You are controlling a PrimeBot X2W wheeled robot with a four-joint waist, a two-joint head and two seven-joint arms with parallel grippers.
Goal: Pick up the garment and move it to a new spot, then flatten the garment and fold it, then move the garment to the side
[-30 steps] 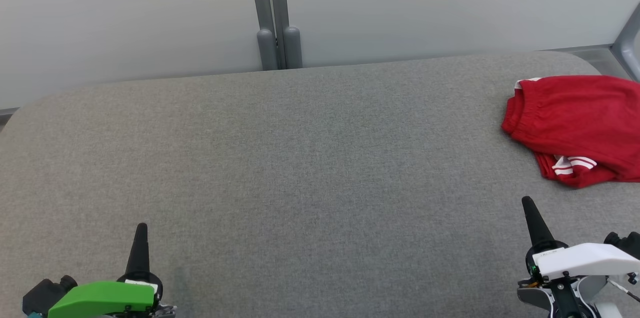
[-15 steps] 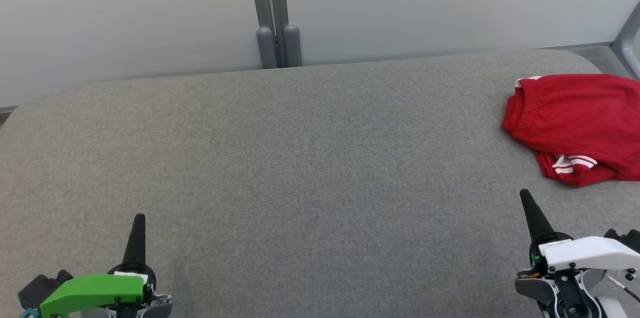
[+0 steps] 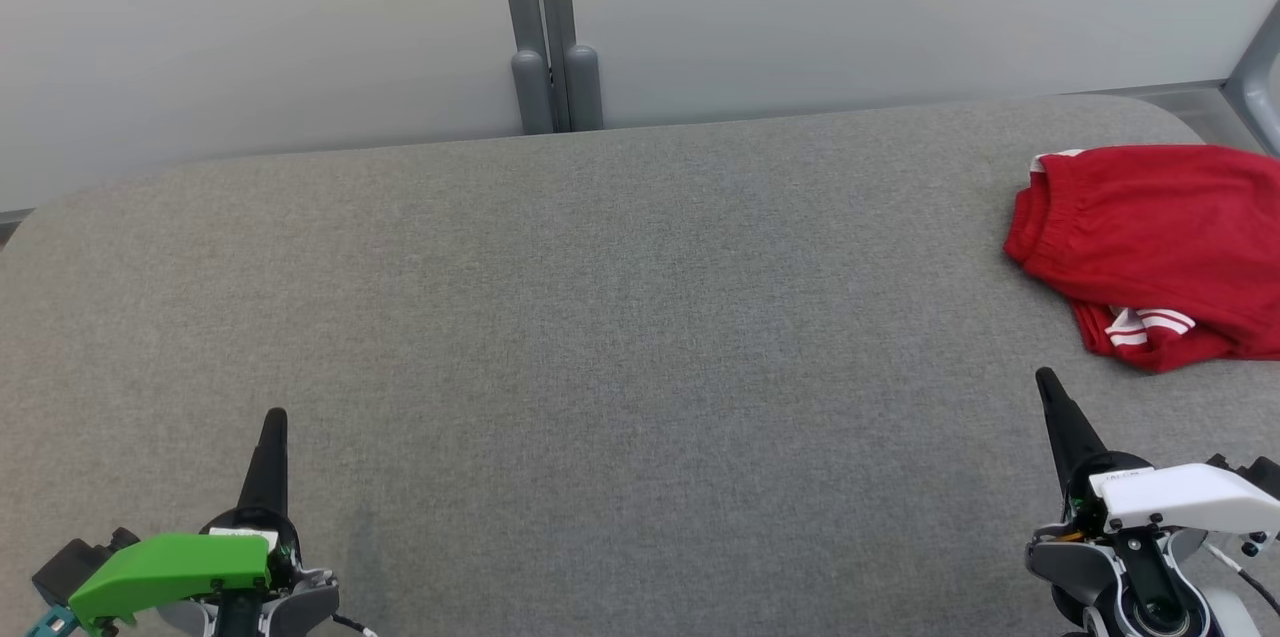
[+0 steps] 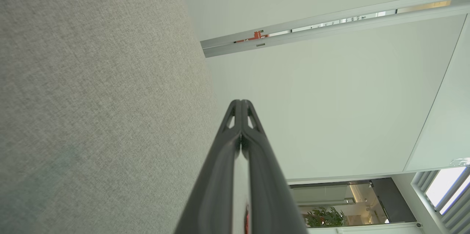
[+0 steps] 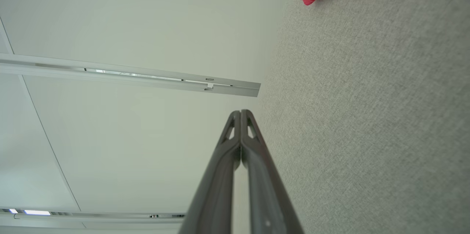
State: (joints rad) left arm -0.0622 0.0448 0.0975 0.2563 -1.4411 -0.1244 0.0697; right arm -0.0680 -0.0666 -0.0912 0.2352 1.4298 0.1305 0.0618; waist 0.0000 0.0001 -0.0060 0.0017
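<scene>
Two claws low over the grey fabric-covered desk (image 3: 620, 317), both empty, each with its fingers pressed together: left claw (image 3: 273, 420) near left, right claw (image 3: 1047, 382) near right. At the desk's far right lies the folded red garment with white stripes (image 3: 1150, 232), apart from the right claw, bare fabric between them. Twin grey posts (image 3: 548, 87) stand behind the far edge against pale wall panels (image 3: 250, 37).
</scene>
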